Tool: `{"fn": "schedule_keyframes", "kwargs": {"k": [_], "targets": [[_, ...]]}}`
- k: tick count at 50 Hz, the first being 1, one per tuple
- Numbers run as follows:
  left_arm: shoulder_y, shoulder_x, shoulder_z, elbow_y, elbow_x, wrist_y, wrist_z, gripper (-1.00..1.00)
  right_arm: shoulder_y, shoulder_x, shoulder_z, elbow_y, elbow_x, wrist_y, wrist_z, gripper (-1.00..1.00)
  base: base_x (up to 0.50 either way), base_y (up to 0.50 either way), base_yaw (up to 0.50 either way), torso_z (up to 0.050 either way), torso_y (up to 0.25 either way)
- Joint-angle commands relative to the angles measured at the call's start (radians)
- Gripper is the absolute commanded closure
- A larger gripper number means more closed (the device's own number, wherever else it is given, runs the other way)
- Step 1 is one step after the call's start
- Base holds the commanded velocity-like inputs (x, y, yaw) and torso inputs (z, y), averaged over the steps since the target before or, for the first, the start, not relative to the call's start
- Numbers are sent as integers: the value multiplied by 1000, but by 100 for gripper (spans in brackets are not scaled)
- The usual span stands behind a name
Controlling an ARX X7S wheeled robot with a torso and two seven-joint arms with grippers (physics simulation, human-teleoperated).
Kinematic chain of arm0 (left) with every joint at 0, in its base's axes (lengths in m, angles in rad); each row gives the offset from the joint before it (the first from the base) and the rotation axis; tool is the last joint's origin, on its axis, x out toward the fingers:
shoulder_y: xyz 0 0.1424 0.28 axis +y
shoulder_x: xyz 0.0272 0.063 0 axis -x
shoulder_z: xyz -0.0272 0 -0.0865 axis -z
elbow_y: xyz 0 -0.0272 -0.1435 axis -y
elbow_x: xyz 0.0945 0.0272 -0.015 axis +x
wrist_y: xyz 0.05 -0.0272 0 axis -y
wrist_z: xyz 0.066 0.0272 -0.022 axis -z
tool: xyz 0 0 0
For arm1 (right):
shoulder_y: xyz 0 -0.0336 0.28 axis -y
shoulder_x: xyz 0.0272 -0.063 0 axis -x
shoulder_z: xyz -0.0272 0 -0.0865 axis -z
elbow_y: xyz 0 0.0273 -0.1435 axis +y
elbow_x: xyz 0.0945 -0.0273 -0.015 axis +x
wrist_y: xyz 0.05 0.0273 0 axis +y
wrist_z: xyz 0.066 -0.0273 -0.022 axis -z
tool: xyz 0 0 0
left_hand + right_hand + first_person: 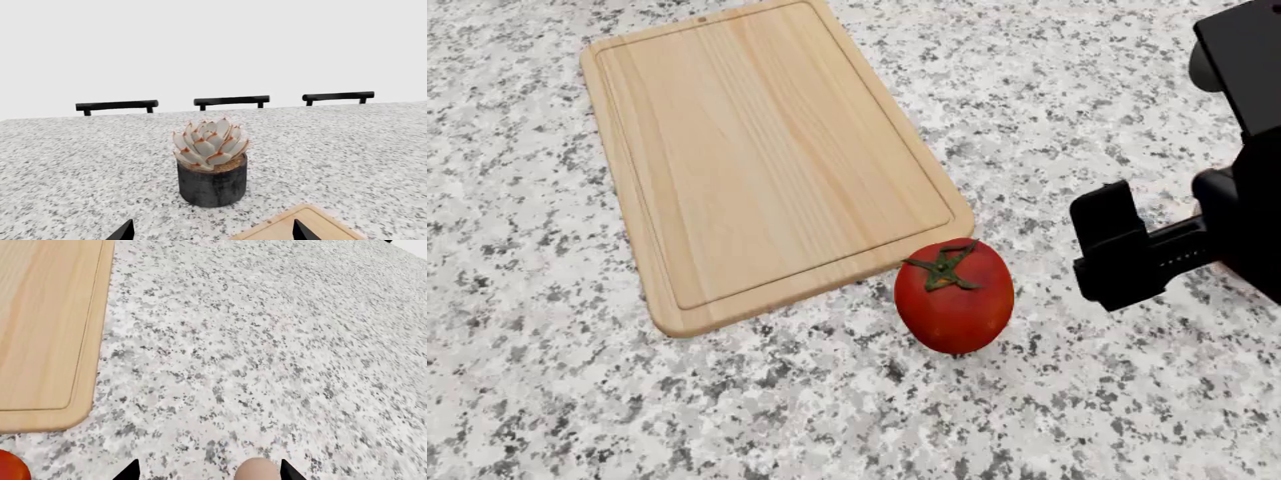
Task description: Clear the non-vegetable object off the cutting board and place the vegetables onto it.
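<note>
Granite-speckled worktop [547,400] carries the cutting board [761,150], its surface bare. The tomato [954,295] sits off the board, just beside its corner at about 5 o'clock from the board's middle in the head view. The right hand [208,472] hangs at about 3 o'clock from the tomato, its fingertips spread with a pale beige rounded lump [257,471] between them; whether they pinch it cannot be told. The left hand [212,231] is spread, facing a potted succulent [211,165] near another corner of the board. The mushroom is out of view.
</note>
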Motion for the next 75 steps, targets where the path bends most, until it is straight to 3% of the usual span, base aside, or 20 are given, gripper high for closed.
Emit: {"fn": "schedule_keyframes", "kwargs": {"k": [1,26,36,53,75], "targets": [[-2,-2,-8,17,-22,-17,-12,-100,51,37,37,-119,85,39,42,-100,0,0,0,0,0],[-16,10,-59,76,-133,-112,-78,-100,246,110,134,-324,400,136,231,-100,0,0,0,0,0],[-28,13,-50,80,-145,-116,-86,-100,238,108,144,-418,523,80,285,-100,0,0,0,0,0],[-27,-4,-45,75,-144,-101,-85,-100,161,29,131,-506,570,-5,280,-100,0,0,0,0,0],[-35,-16,-46,70,-159,-96,-93,-100,160,-209,82,-417,534,24,218,-100,0,0,0,0,0]]}}
